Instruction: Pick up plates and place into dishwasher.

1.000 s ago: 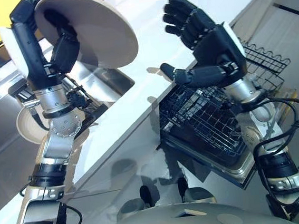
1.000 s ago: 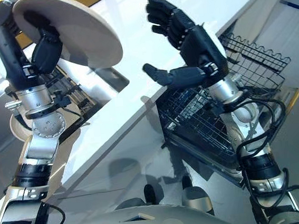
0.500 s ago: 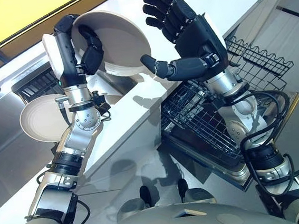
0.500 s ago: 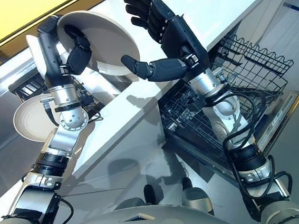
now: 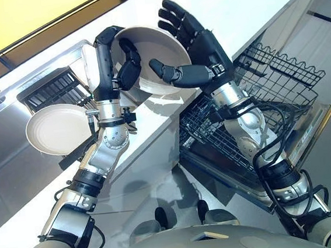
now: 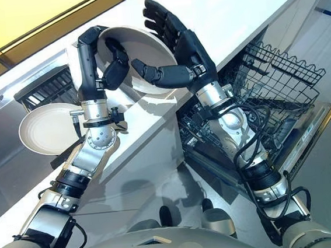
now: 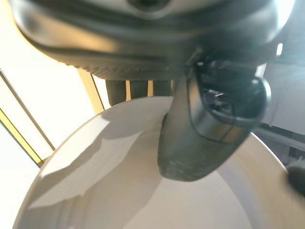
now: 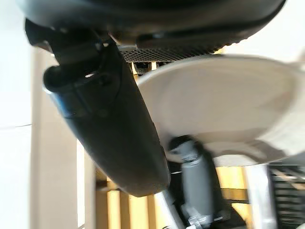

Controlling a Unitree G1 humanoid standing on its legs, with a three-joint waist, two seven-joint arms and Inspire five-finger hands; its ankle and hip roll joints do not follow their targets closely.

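Left hand [image 5: 119,67] is raised over the white desk [image 5: 242,2], fingers and thumb curled round the rim of a round cream ceramic plate [image 5: 158,57], holding it up tilted on edge, its hollow face turned toward the robot. In the left wrist view the thumb [image 7: 209,129] presses on the plate's inner face, with the fingers behind the rim.

Right hand [image 5: 200,53] is at the plate's other side, fingers [image 5: 174,19] straight and spread behind the rim, thumb [image 5: 169,74] stretched out across the plate's front. Loose, not clamped; whether it touches the plate I cannot tell. In the right wrist view its thumb [image 8: 114,124] lies just beside the plate rim [image 8: 224,100].

A second round cream plate [image 5: 57,128] lies flat in the steel sink area [image 5: 11,168], left of the left forearm, next to a dark slotted rack [image 5: 54,91].

Black wire dishwasher basket [image 5: 269,99] is pulled out below the desk edge, under the right forearm, well apart from the held plate.
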